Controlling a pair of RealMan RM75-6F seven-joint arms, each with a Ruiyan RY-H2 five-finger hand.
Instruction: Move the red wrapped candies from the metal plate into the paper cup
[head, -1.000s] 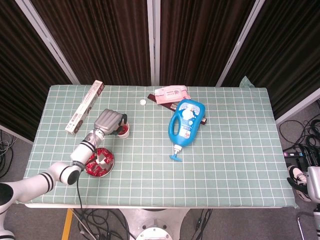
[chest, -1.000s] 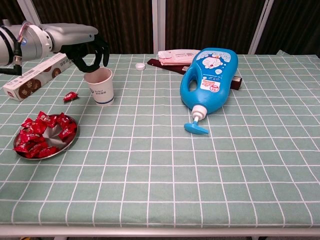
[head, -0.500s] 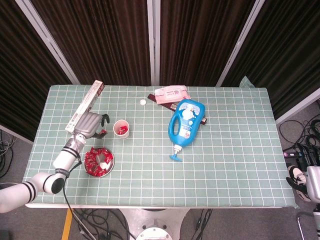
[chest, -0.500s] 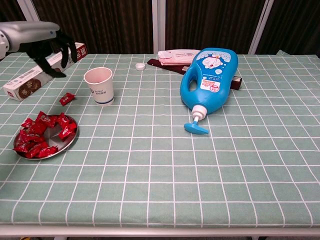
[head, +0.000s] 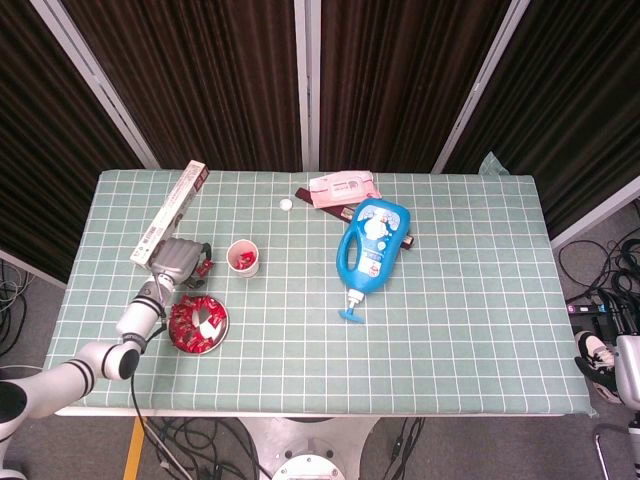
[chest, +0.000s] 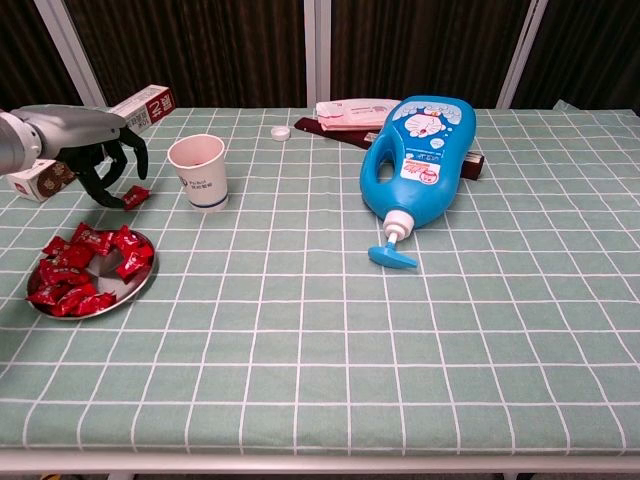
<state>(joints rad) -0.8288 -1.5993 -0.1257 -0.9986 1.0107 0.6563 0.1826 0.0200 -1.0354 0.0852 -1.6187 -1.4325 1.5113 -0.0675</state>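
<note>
Just behind the metal plate, we see the left hand with its dark fingers spread and curled downward, empty, over a stray red candy lying on the tablecloth. The paper cup stands upright just to the right, mouth up, a few candies inside in the head view. The red wrapped candies heap on the plate near the table's left edge. A long box lies behind, slanting toward the back edge. The cloth ahead lies open.
</note>
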